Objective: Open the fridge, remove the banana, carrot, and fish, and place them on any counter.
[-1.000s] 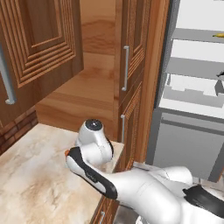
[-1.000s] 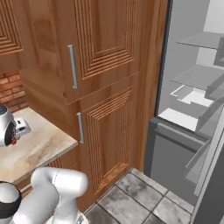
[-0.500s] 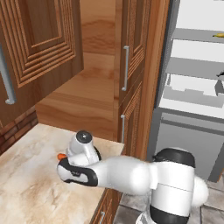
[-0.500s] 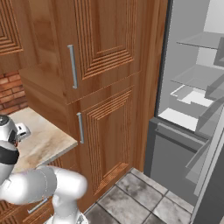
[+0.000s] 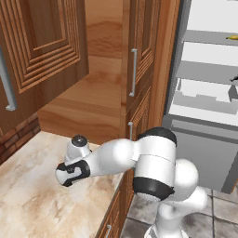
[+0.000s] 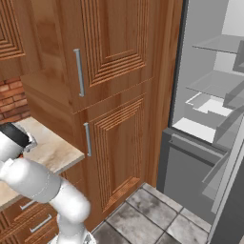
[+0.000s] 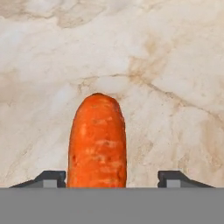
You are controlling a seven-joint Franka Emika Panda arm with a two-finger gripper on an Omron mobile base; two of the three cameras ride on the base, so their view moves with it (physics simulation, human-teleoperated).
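Note:
The carrot [image 7: 98, 140] is stubby and orange-red, and it lies on the beige marbled counter [image 7: 175, 65] between my gripper's [image 7: 113, 178] fingertips. The jaws stand open: the left fingertip [image 7: 50, 177] is close beside the carrot and the right one is well clear of it. In the left base view my arm bends low over the counter [image 5: 28, 204] and its wrist [image 5: 70, 172] hides the carrot. The fridge [image 5: 204, 97] stands open to the right, with the yellow banana [image 5: 231, 37] on an upper shelf. The dark fish [image 5: 234, 87] is lower, at the picture's edge.
A tall wooden cabinet [image 6: 114, 86] with grey handles stands between the counter [image 6: 52, 150] and the fridge [image 6: 209, 109]. An upper cabinet door [image 5: 42, 51] hangs over the counter, with red brick [image 6: 12, 97] behind. Grey floor tiles [image 6: 143, 214] lie in front.
My arm has swung down and forward over the counter. The jaws, which were shut on the carrot, have opened, and the carrot now rests on the stone.

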